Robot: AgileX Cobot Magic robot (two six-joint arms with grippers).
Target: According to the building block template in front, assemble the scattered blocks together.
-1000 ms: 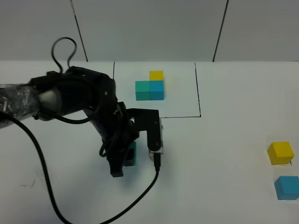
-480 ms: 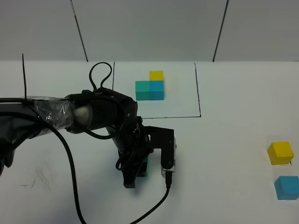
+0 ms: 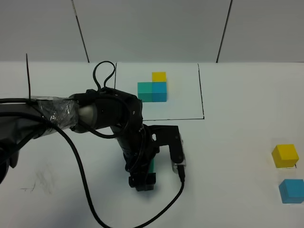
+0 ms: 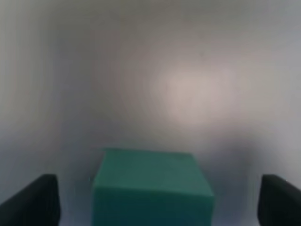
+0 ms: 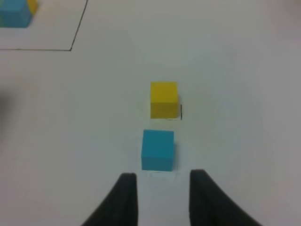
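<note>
The template [image 3: 153,88], a small teal, blue and yellow L, sits inside a thin black rectangle at the back centre; its corner shows in the right wrist view [image 5: 16,12]. The loose teal-green cube [image 3: 151,167] lies on the table under the left arm. In the left wrist view the cube [image 4: 153,186] sits between the fingers of my left gripper [image 4: 160,202], which is open with a gap on each side. The loose yellow cube [image 3: 285,156] and blue cube [image 3: 291,191] lie at the far right. My right gripper [image 5: 163,197] is open and empty, just short of the blue cube [image 5: 158,149], with the yellow cube [image 5: 164,99] beyond.
The left arm's black cable [image 3: 80,156] loops over the table at the front left. The black frame line [image 3: 202,95] borders the template sheet. The table surface is plain white.
The left arm has moved right and toward the front edge, and the teal-green cube has shifted with it. The yellow and blue cubes have not moved.
</note>
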